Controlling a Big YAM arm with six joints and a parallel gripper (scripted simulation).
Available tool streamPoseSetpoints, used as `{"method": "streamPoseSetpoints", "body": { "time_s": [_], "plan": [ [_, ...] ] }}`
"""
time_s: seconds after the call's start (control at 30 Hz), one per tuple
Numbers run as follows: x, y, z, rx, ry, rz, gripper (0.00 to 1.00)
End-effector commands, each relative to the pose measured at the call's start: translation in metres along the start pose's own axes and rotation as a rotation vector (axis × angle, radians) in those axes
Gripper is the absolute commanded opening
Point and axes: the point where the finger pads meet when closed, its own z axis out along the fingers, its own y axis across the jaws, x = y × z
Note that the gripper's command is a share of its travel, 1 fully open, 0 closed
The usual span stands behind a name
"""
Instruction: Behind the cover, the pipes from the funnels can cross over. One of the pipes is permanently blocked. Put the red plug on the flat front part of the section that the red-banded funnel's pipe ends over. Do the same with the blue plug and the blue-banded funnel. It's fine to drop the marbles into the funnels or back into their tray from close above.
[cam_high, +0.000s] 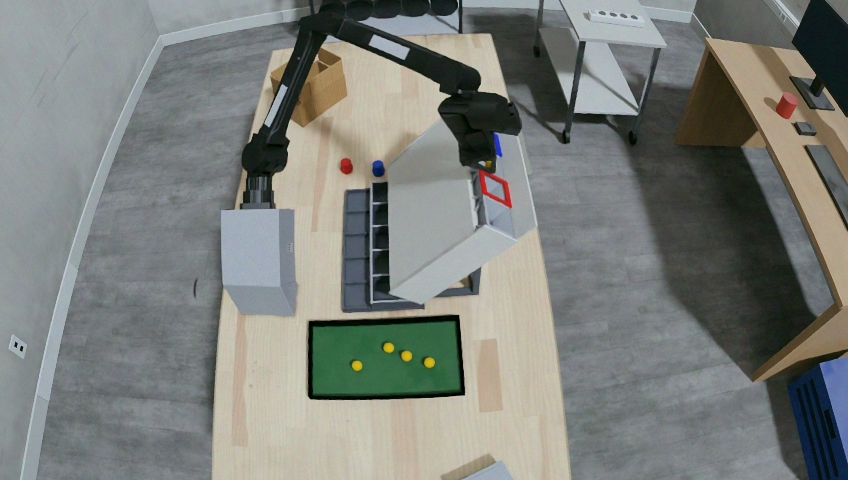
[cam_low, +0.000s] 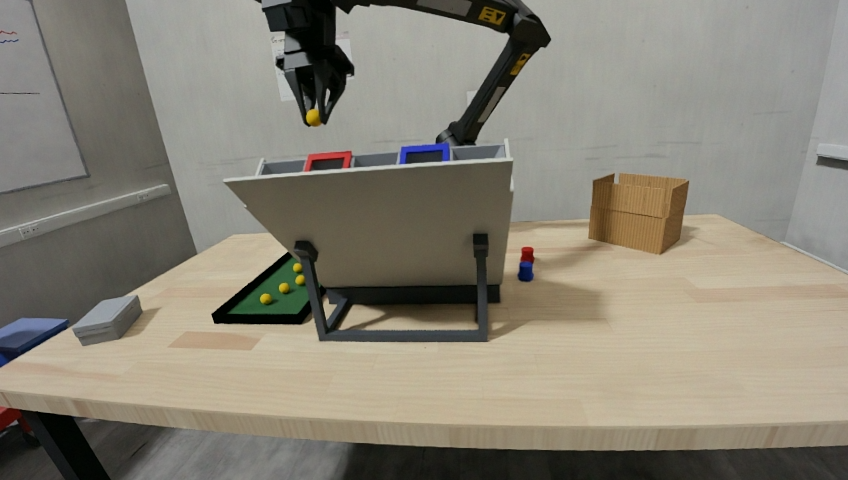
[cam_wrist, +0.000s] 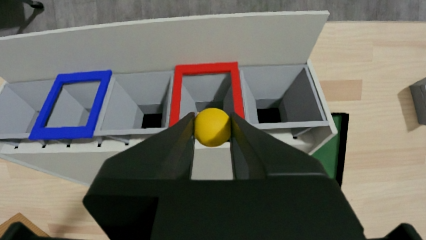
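My gripper (cam_wrist: 212, 119) is shut on a yellow marble (cam_wrist: 212, 127) and holds it above the row of funnels at the top of the slanted grey cover (cam_low: 380, 223). In the side view the gripper (cam_low: 313, 113) and its marble (cam_low: 313, 117) hang a little above and left of the red-banded funnel (cam_low: 327, 160). In the wrist view the marble sits over the near edge of the red-banded funnel (cam_wrist: 206, 92); the blue-banded funnel (cam_wrist: 71, 103) is two places to its left. The red plug (cam_high: 345, 165) and blue plug (cam_high: 377, 168) stand on the table beside the cover. The dark sectioned base (cam_high: 358, 249) lies under the cover's low end.
A green tray (cam_high: 385, 356) holds several yellow marbles (cam_high: 406, 355). A grey box (cam_high: 258, 260) stands by the arm's base and a cardboard box (cam_high: 310, 86) sits at the far end. A small grey block (cam_low: 107, 319) lies near the table's edge.
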Motion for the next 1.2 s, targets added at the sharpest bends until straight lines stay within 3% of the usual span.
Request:
{"method": "streamPoseSetpoints", "body": {
  "time_s": [0.0,1.17],
  "plan": [
    [-0.022,0.011,-0.006,0.008,-0.022,-0.043,0.00],
    [-0.032,0.016,0.001,0.010,-0.027,-0.077,0.00]
  ]
}}
